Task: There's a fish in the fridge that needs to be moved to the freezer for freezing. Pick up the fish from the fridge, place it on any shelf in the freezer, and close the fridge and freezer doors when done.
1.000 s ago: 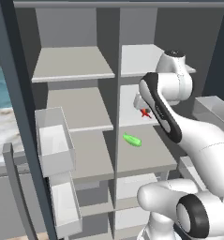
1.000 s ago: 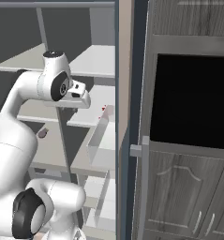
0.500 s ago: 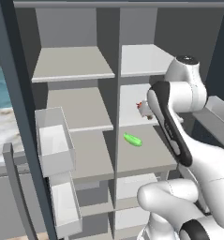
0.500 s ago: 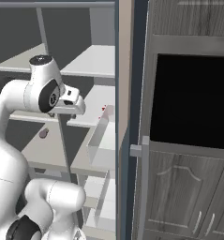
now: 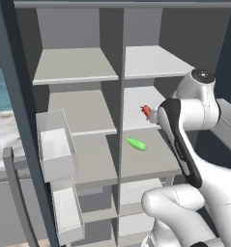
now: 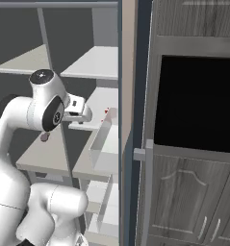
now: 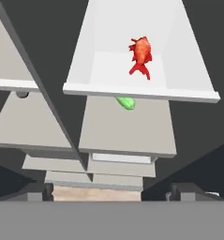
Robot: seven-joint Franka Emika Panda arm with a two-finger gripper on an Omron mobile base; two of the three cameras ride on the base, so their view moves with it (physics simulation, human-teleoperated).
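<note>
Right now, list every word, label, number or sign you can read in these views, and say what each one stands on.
None: no readable text in any view.
The fish, the green vegetable, the grey shelves and the white door bins are unmarked.
The black panel in the wood-grain cabinet is blank.

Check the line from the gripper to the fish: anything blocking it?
Nothing visible does. The fish lies alone on its shelf, open space ahead of the open gripper. The green vegetable sits one shelf below, off the path.
</note>
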